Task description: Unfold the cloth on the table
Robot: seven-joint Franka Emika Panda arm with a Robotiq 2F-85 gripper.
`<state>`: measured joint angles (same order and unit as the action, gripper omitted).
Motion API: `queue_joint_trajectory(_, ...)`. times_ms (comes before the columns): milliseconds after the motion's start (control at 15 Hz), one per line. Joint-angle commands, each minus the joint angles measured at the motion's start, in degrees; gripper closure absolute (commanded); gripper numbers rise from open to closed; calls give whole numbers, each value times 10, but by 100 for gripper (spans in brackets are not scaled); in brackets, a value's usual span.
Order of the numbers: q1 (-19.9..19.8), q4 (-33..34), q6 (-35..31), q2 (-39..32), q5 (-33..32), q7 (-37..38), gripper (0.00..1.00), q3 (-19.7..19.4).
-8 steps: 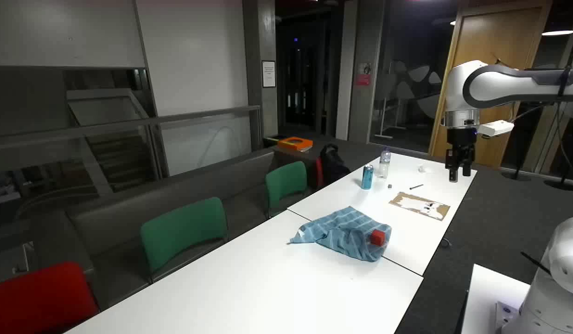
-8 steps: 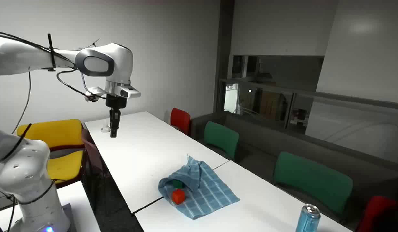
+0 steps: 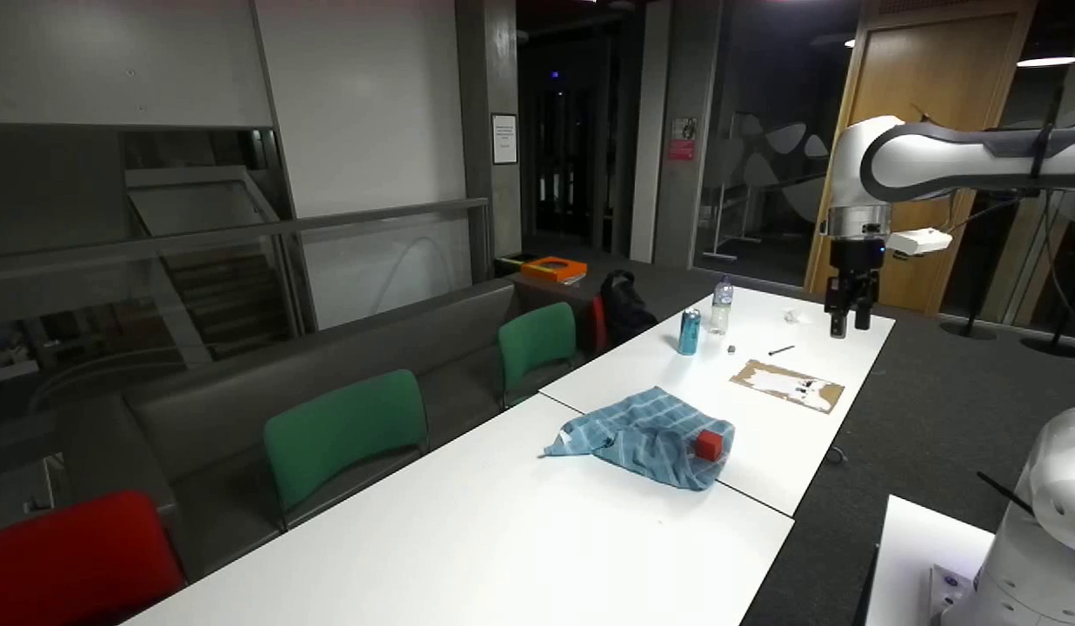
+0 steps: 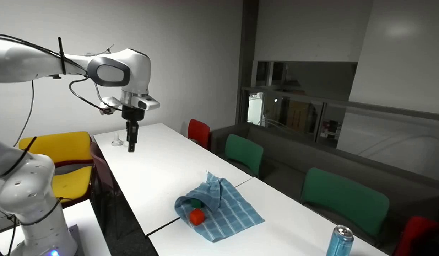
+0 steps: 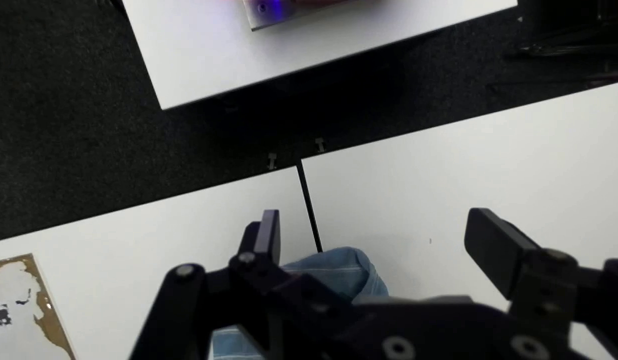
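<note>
Held gripper [image 5: 375, 230] above table [image 3: 503, 539] with fingers spread wide around nothing, likely for clearance before reaching down. Had cloth [image 4: 225, 211] lying across seam [image 5: 309, 207], with red block [image 4: 197, 217] on it and green block [image 4: 195, 203] under fold, perhaps for uncovering. Showed soft blue weave, pale stripes; spread flat toward one corner, rumpled elsewhere.

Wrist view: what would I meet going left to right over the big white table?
Patchy brown-and-white panel → blue cloth → black pincer finger at picture right. The other finger overlaps the cloth, so it's omitted.
</note>
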<state>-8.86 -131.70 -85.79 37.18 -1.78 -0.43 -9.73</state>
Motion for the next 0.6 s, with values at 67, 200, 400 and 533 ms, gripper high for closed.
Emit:
queue_joint_trajectory(67,13,89,-50,-114,78,-87,0,-70)
queue_joint_trajectory(200,17,132,-51,-171,124,-120,0,-91)
queue_joint_trajectory(400,13,194,-42,-256,180,-163,0,-105)
queue_joint_trajectory(533,2,218,-66,-297,203,-168,0,-99)
